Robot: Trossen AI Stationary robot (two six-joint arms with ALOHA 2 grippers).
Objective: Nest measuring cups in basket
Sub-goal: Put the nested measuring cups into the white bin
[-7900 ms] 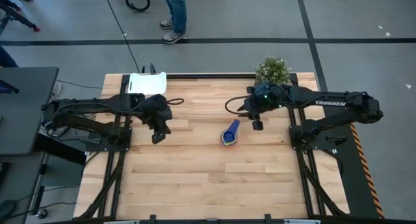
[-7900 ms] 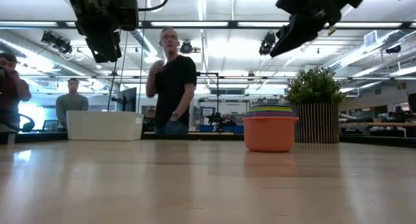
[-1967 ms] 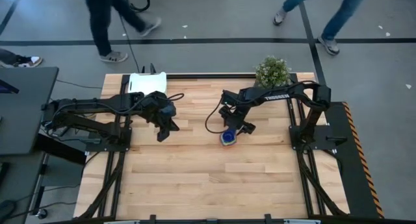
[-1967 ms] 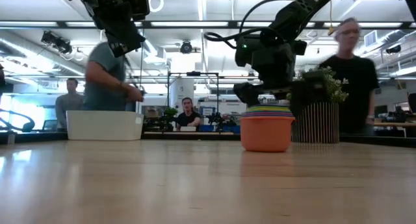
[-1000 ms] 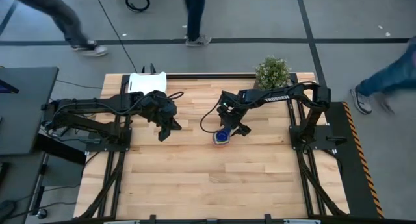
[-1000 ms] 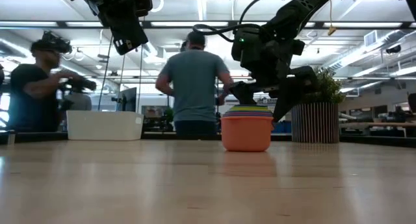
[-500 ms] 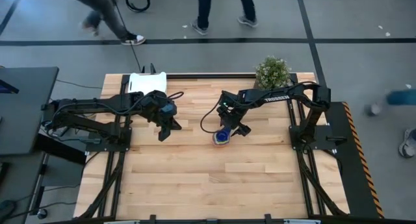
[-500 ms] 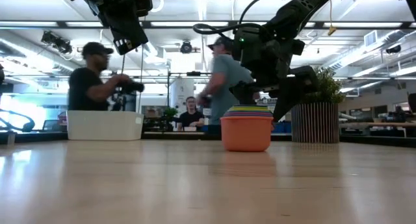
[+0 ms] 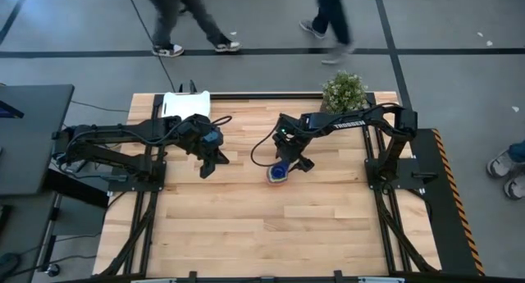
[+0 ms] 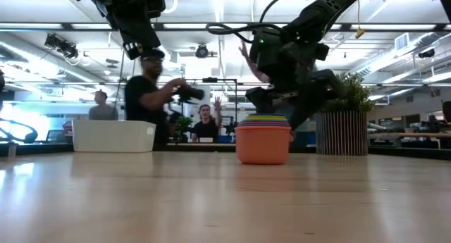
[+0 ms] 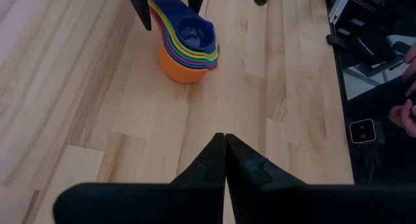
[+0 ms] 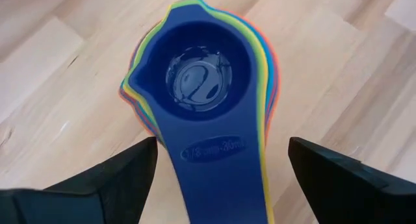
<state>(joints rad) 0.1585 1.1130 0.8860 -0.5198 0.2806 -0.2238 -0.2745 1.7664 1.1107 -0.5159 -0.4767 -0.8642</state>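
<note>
The measuring cups [image 9: 278,173] sit nested mid-table, not yet in the basket [image 9: 185,105] at the far-left corner; the right gripper [image 9: 289,162] straddles them wide open, gripping nothing, and the left gripper [image 9: 211,166] hangs pinched shut and empty.

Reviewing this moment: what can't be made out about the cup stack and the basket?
- Measuring cups: right wrist view shows only the dark blue top cup; the lower ones are just rim edges.
- Basket: low view shows only its outer wall; in the high view its inside is too small.
- Right end effector: contact with the stack is unclear.
</note>
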